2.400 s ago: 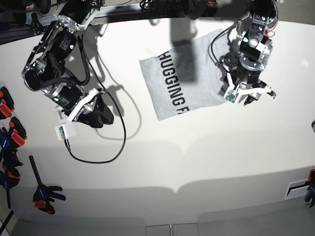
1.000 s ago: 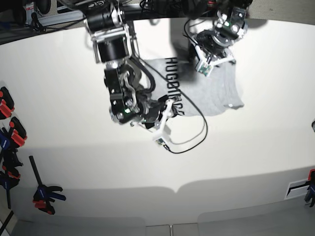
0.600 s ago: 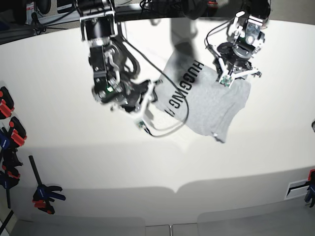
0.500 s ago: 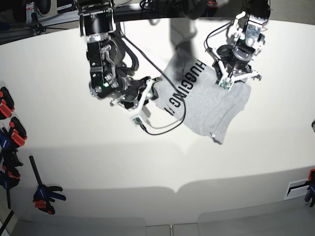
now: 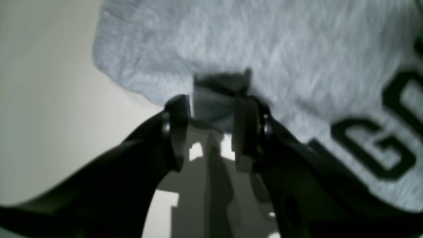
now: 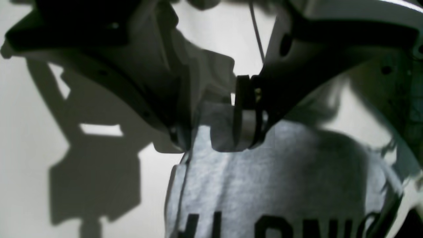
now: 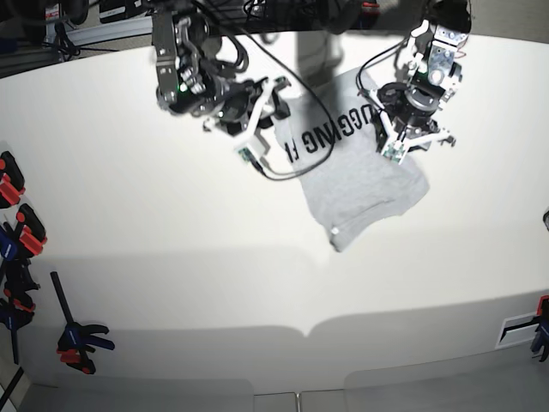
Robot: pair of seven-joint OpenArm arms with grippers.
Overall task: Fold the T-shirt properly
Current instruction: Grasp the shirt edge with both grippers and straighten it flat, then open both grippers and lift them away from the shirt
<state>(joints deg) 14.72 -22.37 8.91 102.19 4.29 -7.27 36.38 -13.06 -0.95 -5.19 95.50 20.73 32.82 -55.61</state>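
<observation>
White tabletop [image 7: 171,283] fills the scene, with clamps [image 7: 77,343] parked along its near-left edge, far from both claws. Your shirt [image 7: 360,184] sits at the far side, strung between the two claws.

Your right claw [image 6: 211,132] is clenched on a bunched edge of the shirt. In its wrist view the grey cloth sits between the pads and the body spreads away in front of the tips, lettering [image 6: 284,224] further out. In the base view this claw [image 7: 270,103] is at the shirt's left end.

Your left claw [image 5: 213,109] has cloth between its pads too, so I read it as grasping a fold of the hem or sleeve, though blur makes the bite hard to judge. The shirt runs ahead and to the right of its tips. In the base view this claw [image 7: 412,142] is at the shirt's right end.

Long axis runs far to near, across the lettering. The loose tail droops toward the near side, below the left claw, so that arm is nearer the slack. Expect the next move to pull the claws apart and flatten the shirt before any fold.
</observation>
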